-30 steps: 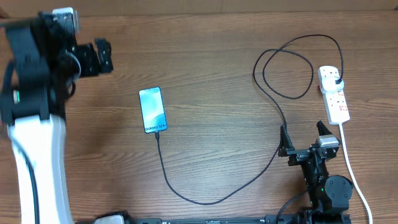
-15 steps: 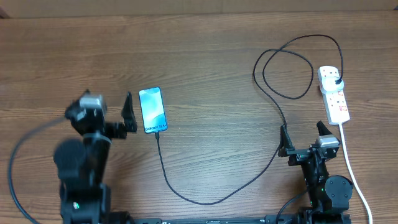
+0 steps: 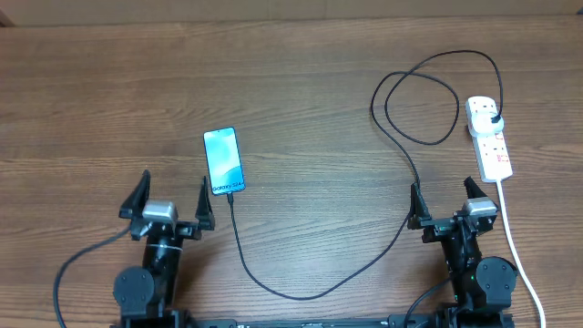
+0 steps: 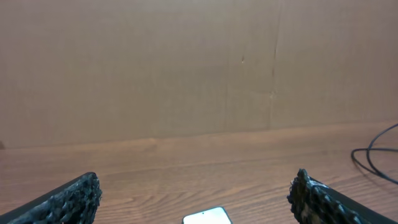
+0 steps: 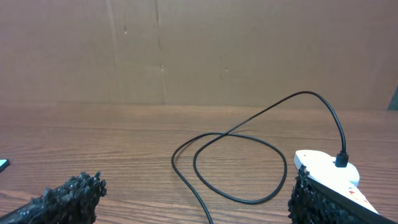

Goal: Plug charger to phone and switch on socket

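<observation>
The phone (image 3: 224, 160) lies on the wooden table with its blue screen lit; its top edge shows in the left wrist view (image 4: 207, 217). The black charger cable (image 3: 401, 137) runs from the phone's lower end, loops across the table and ends at a black plug seated in the white socket strip (image 3: 489, 138). The cable loop (image 5: 236, 168) and the socket (image 5: 329, 171) show in the right wrist view. My left gripper (image 3: 169, 201) is open and empty, just below and left of the phone. My right gripper (image 3: 446, 201) is open and empty, below the socket, beside the cable.
The socket's white cord (image 3: 519, 255) runs down the right side to the table's front edge. A brown cardboard wall (image 4: 199, 62) stands behind the table.
My left arm has swung down from the far left of the table to the front and is still moving, its gripper now just below the phone. The right arm has not moved.
</observation>
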Motion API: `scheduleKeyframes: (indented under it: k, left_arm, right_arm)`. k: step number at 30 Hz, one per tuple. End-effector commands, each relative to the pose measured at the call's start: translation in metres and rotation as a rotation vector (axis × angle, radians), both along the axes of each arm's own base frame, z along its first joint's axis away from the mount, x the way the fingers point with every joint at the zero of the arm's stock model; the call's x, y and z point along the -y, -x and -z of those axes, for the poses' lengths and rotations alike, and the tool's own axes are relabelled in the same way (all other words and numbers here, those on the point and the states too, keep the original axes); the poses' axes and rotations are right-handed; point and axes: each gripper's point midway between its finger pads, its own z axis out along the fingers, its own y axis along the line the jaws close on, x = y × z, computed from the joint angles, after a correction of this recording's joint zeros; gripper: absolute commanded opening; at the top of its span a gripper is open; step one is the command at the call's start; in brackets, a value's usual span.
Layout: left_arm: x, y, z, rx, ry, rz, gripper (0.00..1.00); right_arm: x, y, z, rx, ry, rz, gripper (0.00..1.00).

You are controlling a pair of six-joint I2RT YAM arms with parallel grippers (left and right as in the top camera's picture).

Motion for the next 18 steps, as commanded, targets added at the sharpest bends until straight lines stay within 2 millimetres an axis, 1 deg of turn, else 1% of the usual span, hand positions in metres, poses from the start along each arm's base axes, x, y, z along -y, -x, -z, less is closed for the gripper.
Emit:
scheduleKeyframes:
  k: [1,7,11,18]
  left_arm:
    - [-0.001,0.004,0.012,0.000,-0.029,-0.013,1.00]
    - [-0.007,0.006,0.028,-0.062,-0.028,-0.047,1.00]
    - [-0.006,0.008,0.053,-0.164,-0.028,-0.045,1.00]
    - [-0.007,0.008,0.054,-0.167,-0.020,-0.046,1.00]
  right_arm:
    - [0.002,0.000,0.002,0.004,-0.005,0.010,1.00]
    - [0.002,0.000,0.002,0.004,-0.005,0.010,1.00]
    - [0.002,0.000,0.002,0.004,-0.005,0.010,1.00]
    - [0.002,0.000,0.002,0.004,-0.005,0.010,1.00]
